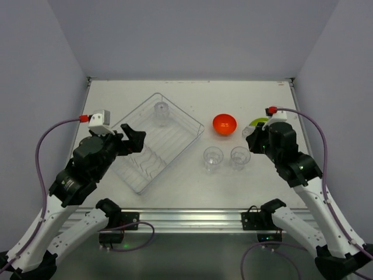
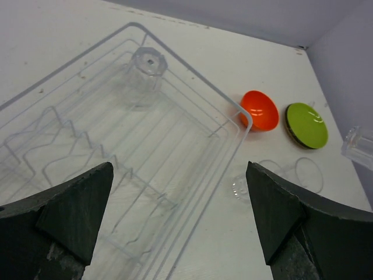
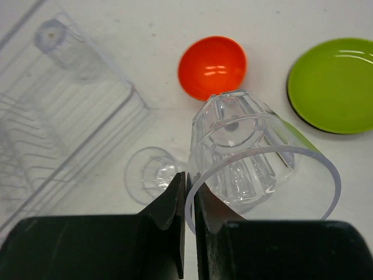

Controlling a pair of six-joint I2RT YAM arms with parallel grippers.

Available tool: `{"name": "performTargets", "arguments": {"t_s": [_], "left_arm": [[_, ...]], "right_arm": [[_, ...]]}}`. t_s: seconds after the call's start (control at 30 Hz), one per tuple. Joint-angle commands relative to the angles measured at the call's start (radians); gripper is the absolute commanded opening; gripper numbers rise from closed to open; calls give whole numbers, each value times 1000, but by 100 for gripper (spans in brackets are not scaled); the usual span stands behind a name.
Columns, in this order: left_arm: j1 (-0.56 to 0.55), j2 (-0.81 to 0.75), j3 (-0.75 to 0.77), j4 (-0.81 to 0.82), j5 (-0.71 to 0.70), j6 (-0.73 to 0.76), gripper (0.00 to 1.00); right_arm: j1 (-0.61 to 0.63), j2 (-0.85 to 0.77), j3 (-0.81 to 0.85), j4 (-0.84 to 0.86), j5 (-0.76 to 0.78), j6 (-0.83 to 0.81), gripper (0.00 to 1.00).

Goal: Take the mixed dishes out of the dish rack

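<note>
Top view: the large see-through rectangular dish rack [image 1: 169,143] sits left of bench centre, with one small clear upside-down tumbler [image 1: 161,112] in its far corner. Two upright clear tumblers [image 1: 213,158] stand near bench centre. The glossy orange-red bowl [image 1: 224,123] and round lime-green plate [image 1: 259,121] lie toward the far right. The left gripper [image 1: 133,139] hangs over the rack's left side. Left wrist view: its jaws are wide apart with nothing between them. Right wrist view: the right gripper [image 3: 187,201] is pinched on the rim of a fourth clear faceted tumbler [image 3: 250,151], held tilted and apparently off the bench. The tumblers are probably light, stiff, slick and crackable. For the rack tumbler, base up, take the sidewall.
</note>
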Motion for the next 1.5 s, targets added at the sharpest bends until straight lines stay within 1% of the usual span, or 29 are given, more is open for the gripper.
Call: {"name": "performTargets", "arguments": {"t_s": [0.0,0.13,0.2,0.3,0.4,0.43,0.5,0.57,0.7,0.8,0.93,1.2,1.3,1.37,1.4,1.43,1.47], "left_arm": [[5,-69,3,-204,-178,89,100],[3,-121,-12,-239,-206,128,100],[3,-157,-25,-198,-196,152,100],[3,-203,-80,-147,-244,143,100],[3,-241,-168,-75,-238,136,100],[3,-241,-167,-74,-232,139,100],[2,-235,-161,-84,-239,139,100],[3,-236,-166,-84,-244,129,100],[-3,-264,-167,-101,-276,106,100],[-6,-298,-174,-100,-287,99,100],[-12,-305,-174,-109,-301,90,100],[-37,-298,-174,-113,-311,82,100],[-40,-301,-175,-115,-311,80,100],[-41,-309,-175,-116,-313,79,100],[-41,-310,-175,-118,-319,77,100],[-43,-313,-175,-120,-324,73,100],[-44,-315,-174,-123,-327,71,100]], "right_arm": [[-48,52,45,-81,105,-59,0],[-85,120,84,-120,82,-81,0],[-86,172,109,-164,83,-82,0],[-90,241,147,-216,82,-90,0],[-93,316,177,-295,169,-95,0],[-96,327,174,-302,192,-98,0],[-123,347,168,-304,180,-96,0],[-158,385,157,-281,122,-104,0],[-214,451,128,-250,55,-112,0],[-261,490,57,-215,59,-96,0],[-286,528,13,-184,7,-89,0],[-323,634,5,-150,-50,-79,0],[-326,648,8,-147,-64,-82,1],[-326,657,13,-153,-58,-81,5],[-326,652,11,-157,-58,-75,16],[-326,645,11,-160,-58,-73,24],[-326,639,11,-170,-53,-70,30]]}}
